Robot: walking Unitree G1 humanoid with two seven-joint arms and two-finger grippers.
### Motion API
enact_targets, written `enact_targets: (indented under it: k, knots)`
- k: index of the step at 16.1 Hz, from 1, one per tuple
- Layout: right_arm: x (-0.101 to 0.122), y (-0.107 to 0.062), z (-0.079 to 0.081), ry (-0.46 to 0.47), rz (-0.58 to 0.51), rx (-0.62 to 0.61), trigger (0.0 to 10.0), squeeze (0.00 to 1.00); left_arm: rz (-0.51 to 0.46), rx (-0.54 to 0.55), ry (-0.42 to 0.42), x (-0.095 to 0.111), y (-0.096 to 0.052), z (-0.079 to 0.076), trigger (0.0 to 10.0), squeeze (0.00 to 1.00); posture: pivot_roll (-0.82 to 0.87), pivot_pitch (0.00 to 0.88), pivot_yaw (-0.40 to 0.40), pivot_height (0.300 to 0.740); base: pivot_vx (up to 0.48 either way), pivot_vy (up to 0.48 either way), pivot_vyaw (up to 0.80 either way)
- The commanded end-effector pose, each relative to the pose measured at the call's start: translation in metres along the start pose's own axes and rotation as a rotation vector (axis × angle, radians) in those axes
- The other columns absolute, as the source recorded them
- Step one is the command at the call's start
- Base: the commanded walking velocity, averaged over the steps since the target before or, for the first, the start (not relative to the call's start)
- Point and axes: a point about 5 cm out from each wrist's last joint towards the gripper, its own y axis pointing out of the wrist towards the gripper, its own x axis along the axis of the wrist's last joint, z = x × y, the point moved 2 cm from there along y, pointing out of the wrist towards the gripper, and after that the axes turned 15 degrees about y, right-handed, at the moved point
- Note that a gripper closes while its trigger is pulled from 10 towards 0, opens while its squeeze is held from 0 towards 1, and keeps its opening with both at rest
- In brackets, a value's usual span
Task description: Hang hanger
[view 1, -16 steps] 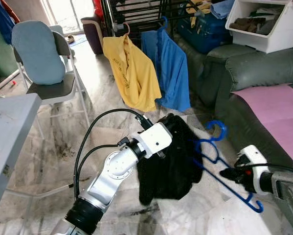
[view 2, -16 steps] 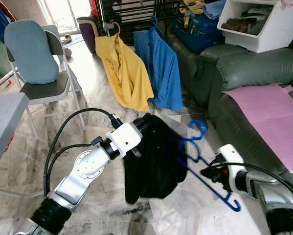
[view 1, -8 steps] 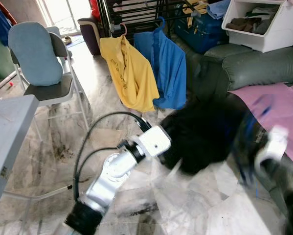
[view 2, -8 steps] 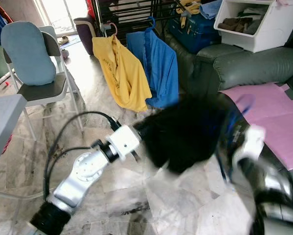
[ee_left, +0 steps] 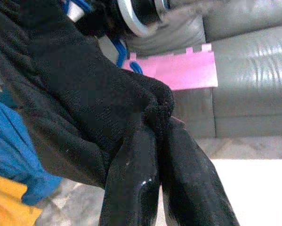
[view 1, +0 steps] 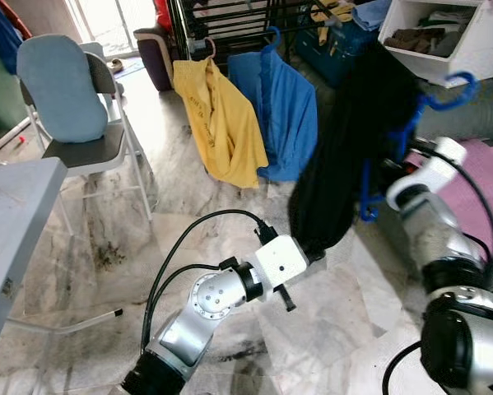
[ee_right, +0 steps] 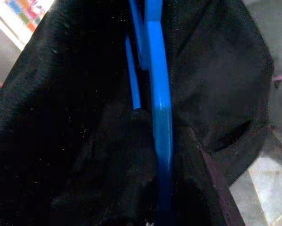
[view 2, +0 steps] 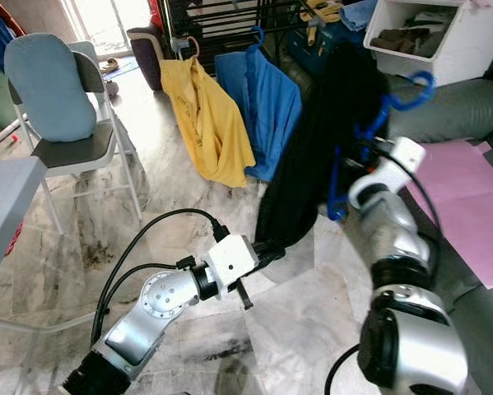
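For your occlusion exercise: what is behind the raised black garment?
Behind the black garment show part of its blue hanger, the dark rack and a green sofa. The garment covers the rest of the hanger and the rack's right end.

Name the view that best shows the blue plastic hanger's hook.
The right eye view: the blue plastic hanger shows its curled hook whole, raised before the white storage bin. The left eye view shows the same hook. The right wrist view shows just its bar against the black garment; the left wrist view, blue slivers.
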Motion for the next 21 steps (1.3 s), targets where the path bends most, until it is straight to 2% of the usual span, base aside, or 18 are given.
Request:
enact_targets:
  k: [1, 2, 4, 5, 6, 7, 9, 11, 14, 16, 17, 18, 19, 20, 21]
  knots:
    - [0.002, 0.008, 0.029, -0.137, 0.017, 0.112, 10.0, 0.0, 0.025, -0.02, 0.03, -0.004, 0.002, -0.001, 10.0, 0.0, -0.14, 0.0, 0.022, 0.74, 0.0, 0.0, 0.0]
    - [-0.016, 0.007, 0.041, -0.155, 0.082, 0.182, 10.0, 0.0, 0.024, 0.008, 0.045, -0.002, 0.003, 0.003, 10.0, 0.0, -0.14, 0.0, 0.018, 0.74, 0.0, 0.0, 0.0]
    - [-0.025, 0.005, 0.04, -0.101, 0.128, 0.207, 10.0, 0.0, 0.021, -0.004, 0.014, -0.001, 0.002, 0.001, 10.0, 0.0, -0.14, 0.0, 0.018, 0.74, 0.0, 0.0, 0.0]
    - [-0.029, 0.003, 0.04, -0.125, 0.149, 0.231, 10.0, 0.0, 0.019, -0.019, -0.006, -0.002, 0.001, -0.002, 10.0, 0.15, -0.14, 0.0, 0.018, 0.74, 0.0, 0.0, 0.0]
    - [-0.029, 0.003, 0.04, -0.147, 0.144, 0.235, 10.0, 0.0, 0.017, -0.024, -0.015, -0.002, 0.001, -0.004, 10.0, 0.15, -0.14, 0.0, 0.018, 0.74, 0.0, 0.0, 0.0]
    - [-0.022, 0.003, 0.039, -0.17, 0.08, 0.235, 10.0, 0.0, 0.017, -0.022, -0.072, -0.004, 0.001, -0.006, 10.0, 1.0, -0.13, 0.0, 0.021, 0.74, 0.0, 0.0, 0.0]
    - [-0.012, 0.0, 0.042, -0.172, -0.016, 0.27, 10.0, 0.0, 0.025, -0.012, -0.165, -0.011, 0.001, -0.008, 10.0, 1.0, -0.14, 0.0, 0.025, 0.74, 0.0, 0.0, 0.0]
    - [-0.018, -0.005, 0.042, -0.208, -0.009, 0.309, 10.0, 0.0, 0.042, 0.1, -0.296, -0.018, 0.001, -0.003, 10.0, 1.0, -0.14, 0.0, 0.029, 0.74, 0.0, 0.0, 0.0]
    - [-0.026, -0.013, 0.037, -0.262, 0.018, 0.355, 10.0, 0.0, 0.039, 0.15, -0.332, -0.017, -0.005, 0.004, 10.0, 1.0, -0.14, 0.0, 0.026, 0.74, 0.0, 0.0, 0.0]
    - [-0.032, -0.02, 0.032, -0.325, 0.053, 0.395, 10.0, 0.0, 0.021, 0.168, -0.31, -0.015, -0.012, 0.012, 10.0, 1.0, -0.13, 0.0, 0.022, 0.74, 0.0, 0.0, 0.0]
    - [-0.038, -0.031, 0.025, -0.401, 0.107, 0.45, 10.0, 0.0, 0.014, 0.171, -0.188, -0.014, -0.025, 0.022, 10.0, 1.0, -0.13, 0.0, 0.019, 0.74, 0.0, 0.0, 0.0]
    - [-0.042, -0.046, 0.015, -0.46, 0.184, 0.517, 10.0, 0.0, 0.021, 0.125, 0.015, -0.013, -0.038, 0.031, 10.0, 1.0, -0.12, 0.0, 0.016, 0.74, 0.0, 0.0, 0.0]
    - [-0.043, -0.049, 0.013, -0.469, 0.202, 0.531, 10.0, 0.0, 0.023, 0.1, 0.085, -0.013, -0.04, 0.032, 10.0, 1.0, -0.12, 0.0, 0.016, 0.74, 0.0, 0.0, 0.0]
    - [-0.042, -0.055, 0.008, -0.485, 0.21, 0.544, 10.0, 0.0, 0.016, 0.035, 0.207, -0.011, -0.043, 0.027, 10.0, 1.0, -0.11, 0.0, 0.012, 0.74, 0.0, 0.0, 0.0]
    - [-0.041, -0.061, 0.003, -0.48, 0.223, 0.558, 10.0, 0.0, 0.006, -0.007, 0.224, -0.011, -0.045, 0.023, 10.0, 1.0, -0.11, 0.0, 0.01, 0.74, 0.0, 0.0, 0.0]
